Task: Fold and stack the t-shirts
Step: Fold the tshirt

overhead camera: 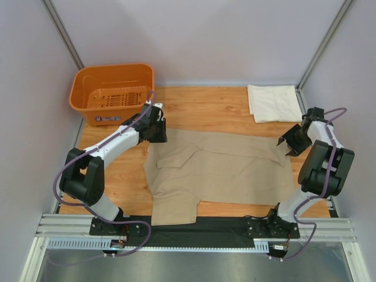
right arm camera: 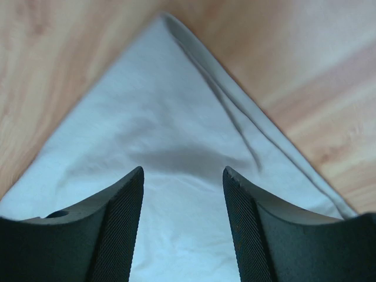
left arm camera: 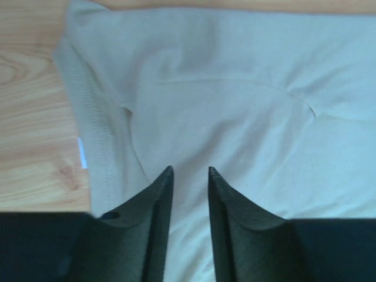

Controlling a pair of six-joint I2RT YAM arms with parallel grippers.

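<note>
The tan-khaki t-shirt (overhead camera: pixel 223 167) lies spread across the middle of the wooden surface (overhead camera: pixel 200 106); the cream-white t-shirt (overhead camera: pixel 275 103) sits folded at the far right corner. The left gripper (left arm camera: pixel 190 171) hovers over the tan shirt's far left edge, jaws narrowly parted and empty. The right gripper (right arm camera: pixel 182 170) is above its far right corner, jaws released wide

The spread t-shirt (overhead camera: pixel 223 167) lies flat at the middle of the table (overhead camera: pixel 200 106). The folded t-shirt (overhead camera: pixel 274 103) lies behind its right end, apart from it. The basket (overhead camera: pixel 79 94) stands behind its left end. The left gripper (overhead camera: pixel 157 130) hangs over its far left corner, and the right gripper (overhead camera: pixel 288 144) over its far right corner.
</note>
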